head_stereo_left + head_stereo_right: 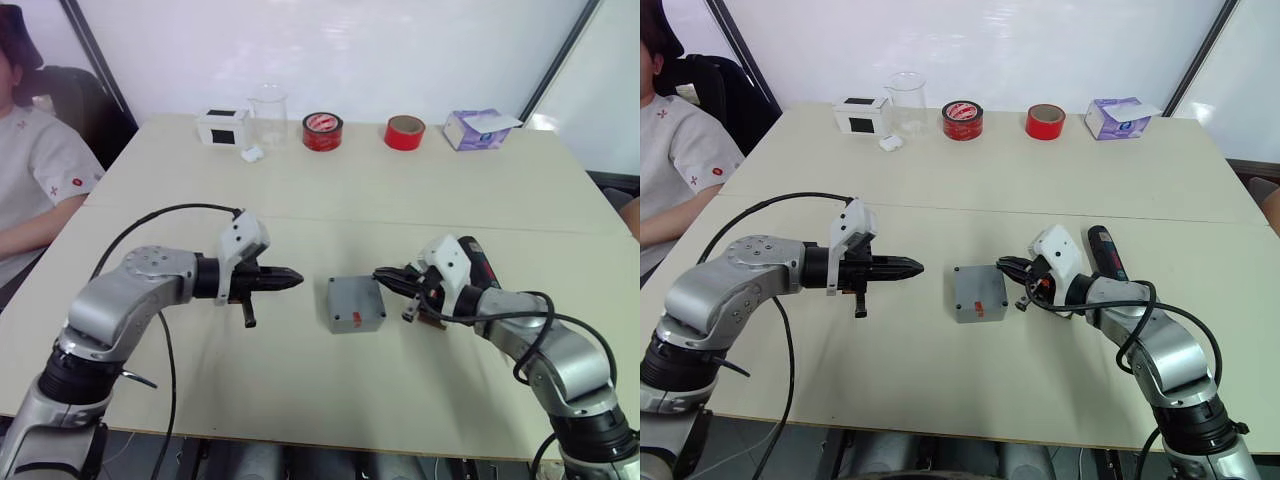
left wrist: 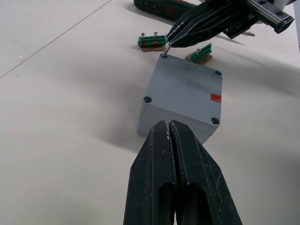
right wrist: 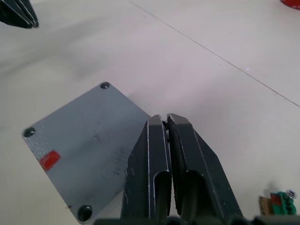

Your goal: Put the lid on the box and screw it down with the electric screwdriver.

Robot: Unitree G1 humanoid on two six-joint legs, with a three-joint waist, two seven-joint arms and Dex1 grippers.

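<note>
The grey lid (image 1: 355, 303) with its small red mark lies flat on top of the box (image 2: 173, 129), square with it, near the table's middle. My right gripper (image 1: 378, 273) is shut on a small screw, its tips at the lid's far right corner hole. My left gripper (image 1: 298, 279) is shut and holds nothing. It points at the box from the left, a short gap away. The electric screwdriver (image 1: 483, 265), black with a red label, lies on the table just behind my right wrist.
Two small green circuit boards (image 2: 151, 41) lie right of the box. Along the far edge stand a white box with a black square (image 1: 222, 127), a glass beaker (image 1: 268, 115), two red tape rolls (image 1: 322, 131) and a tissue box (image 1: 478, 128). A person (image 1: 30, 170) sits at far left.
</note>
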